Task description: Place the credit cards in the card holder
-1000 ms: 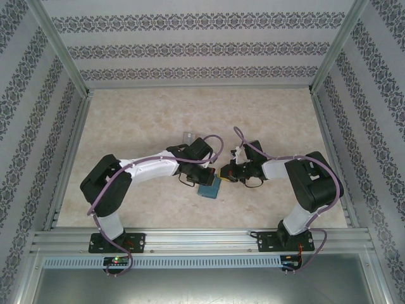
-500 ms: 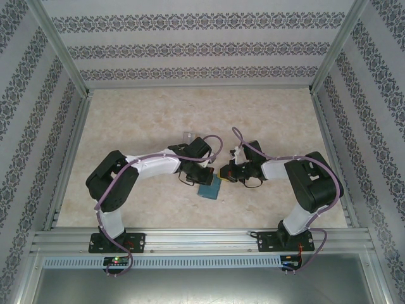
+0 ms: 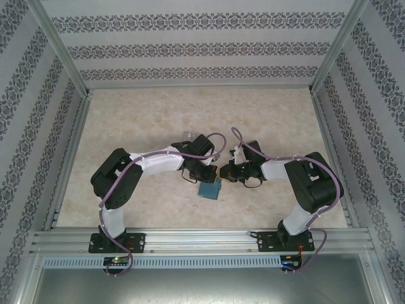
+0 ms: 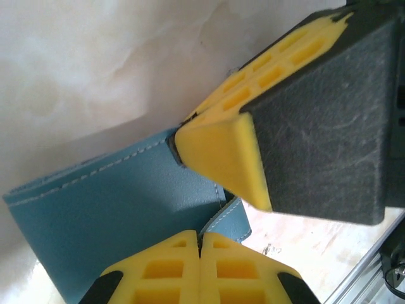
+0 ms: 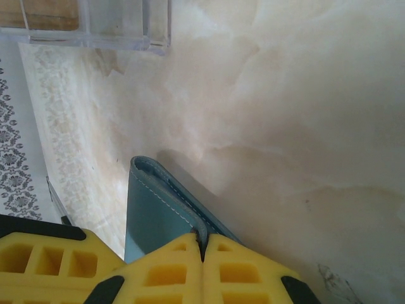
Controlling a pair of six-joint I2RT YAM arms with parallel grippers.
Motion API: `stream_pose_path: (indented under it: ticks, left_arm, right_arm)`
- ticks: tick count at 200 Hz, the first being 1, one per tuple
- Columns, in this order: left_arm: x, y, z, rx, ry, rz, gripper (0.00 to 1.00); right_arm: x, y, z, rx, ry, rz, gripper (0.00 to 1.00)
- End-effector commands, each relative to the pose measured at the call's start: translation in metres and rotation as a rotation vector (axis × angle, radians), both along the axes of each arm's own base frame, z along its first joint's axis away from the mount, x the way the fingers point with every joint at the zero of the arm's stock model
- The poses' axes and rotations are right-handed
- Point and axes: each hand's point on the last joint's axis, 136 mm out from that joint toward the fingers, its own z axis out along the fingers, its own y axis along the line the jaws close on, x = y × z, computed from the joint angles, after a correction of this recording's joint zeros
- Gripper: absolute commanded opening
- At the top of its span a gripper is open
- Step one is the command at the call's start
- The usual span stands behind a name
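**Item: card holder** (image 3: 209,189). Teal, soft, with a stitched edge. It lies at the centre of the marbled worktop (image 3: 158,107), between the two claws. It looks folded or nearly so. The right wrist view shows one edge raised off the surface, with shadow beneath. No card is visible in it.

**Item: left claw** (image 4: 200,240). Yellow pads pressed together, pinching a thin teal flap at the holder's edge.

**Item: right claw** (image 5: 204,244). Pads pressed together on the holder's stitched rim. In the left wrist view its tip meets the holder's corner, just beside the left claw.

**Item: clear case** (image 5: 95,28). Stands apart from the holder, farther up the worktop. A tan flat piece shows through its wall, likely the credit cards (image 5: 44,14). The count is not legible.

**Hazards, as judged:**
- Both grips hold very little leather, so a pull to spread the covers could slip a flap free and let the holder fall shut.
- The claws work so close together that a small misalignment would knock them against each other.
- With both occupied, neither is free to fetch a card, and releasing one side risks the holder closing.
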Motion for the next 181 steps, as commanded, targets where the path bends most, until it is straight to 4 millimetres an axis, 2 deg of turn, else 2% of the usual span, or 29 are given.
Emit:
stream_pose_path:
  ticks: [1,45,120,181]
  left_arm:
    - [0.009,0.009,-0.011,0.053,0.001,-0.014,0.00]
    - [0.008,0.015,-0.016,0.067,0.018,-0.003,0.00]
    - [0.003,0.017,0.008,0.026,-0.003,0.028,0.00]
    - [0.001,0.017,-0.008,0.046,0.036,0.029,0.00]
  right_arm:
    - [-0.006,-0.006,-0.014,-0.065,0.020,-0.001,0.00]
    - [-0.004,-0.005,-0.011,-0.071,0.018,0.000,0.00]
    - [-0.003,-0.005,-0.018,-0.088,0.036,-0.001,0.00]
    - [-0.001,-0.001,-0.015,-0.086,0.033,0.006,0.00]
